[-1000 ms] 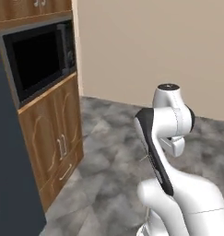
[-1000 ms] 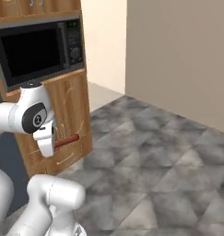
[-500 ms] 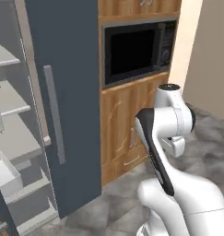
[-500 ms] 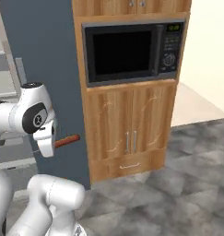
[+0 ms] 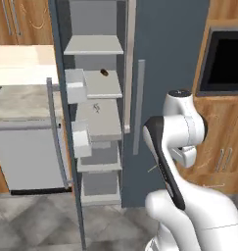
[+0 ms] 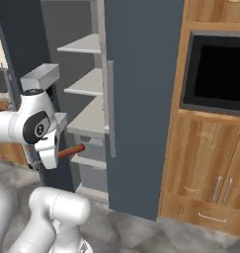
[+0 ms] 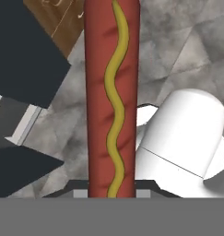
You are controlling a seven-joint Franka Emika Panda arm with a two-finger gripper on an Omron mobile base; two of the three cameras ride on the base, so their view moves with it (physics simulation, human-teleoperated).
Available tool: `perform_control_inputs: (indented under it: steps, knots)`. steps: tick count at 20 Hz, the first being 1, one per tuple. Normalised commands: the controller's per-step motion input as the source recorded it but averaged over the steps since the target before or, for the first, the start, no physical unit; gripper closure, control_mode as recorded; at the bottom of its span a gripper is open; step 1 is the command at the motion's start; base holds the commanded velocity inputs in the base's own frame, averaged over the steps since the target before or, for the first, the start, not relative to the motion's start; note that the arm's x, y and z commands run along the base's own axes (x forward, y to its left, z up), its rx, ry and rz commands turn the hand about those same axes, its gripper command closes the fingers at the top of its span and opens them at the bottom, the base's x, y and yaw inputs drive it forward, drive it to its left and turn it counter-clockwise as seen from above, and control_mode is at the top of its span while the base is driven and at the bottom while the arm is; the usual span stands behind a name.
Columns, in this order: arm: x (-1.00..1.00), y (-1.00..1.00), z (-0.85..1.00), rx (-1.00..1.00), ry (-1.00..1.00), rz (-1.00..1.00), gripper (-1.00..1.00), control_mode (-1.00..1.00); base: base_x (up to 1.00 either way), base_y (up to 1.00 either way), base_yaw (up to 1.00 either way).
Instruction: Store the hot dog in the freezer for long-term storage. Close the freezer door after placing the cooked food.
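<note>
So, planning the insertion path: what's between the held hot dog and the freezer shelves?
Nothing solid: in the right base view, the hot dog faces the freezer shelves across open air.

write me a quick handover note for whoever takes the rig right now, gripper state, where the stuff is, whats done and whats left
Gripper: the hot dog runs up from between its fingers in the hand view, so it looks shut on it; the right base view shows the sausage sticking out beside the arm, low and short of the shelves.
Freezer: straight ahead, left compartment open, pale shelves exposed. A small dark lump sits on an upper shelf.
Freezer door: swung open, edge-on at the left.
Done: hot dog picked up, door open, base facing the freezer.
Left: reach in, set the hot dog on a shelf, withdraw, close the door.
</note>
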Motion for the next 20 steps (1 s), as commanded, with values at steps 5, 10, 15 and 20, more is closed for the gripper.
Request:
perform_control_inputs:
  steps: [5,10,15,20]
  knots:
    - [0.0,0.0,0.0,0.0,0.0,0.0,1.0,1.0,0.32,-0.01,0.85]
    - [0.0,0.0,0.0,0.0,0.0,0.0,1.0,1.0,0.31,-0.12,0.67]
    - [0.0,0.0,0.0,0.0,0.0,0.0,1.0,1.0,0.49,-0.33,0.47]
    - [0.0,0.0,0.0,0.0,0.0,0.0,1.0,1.0,0.43,-0.43,0.19]
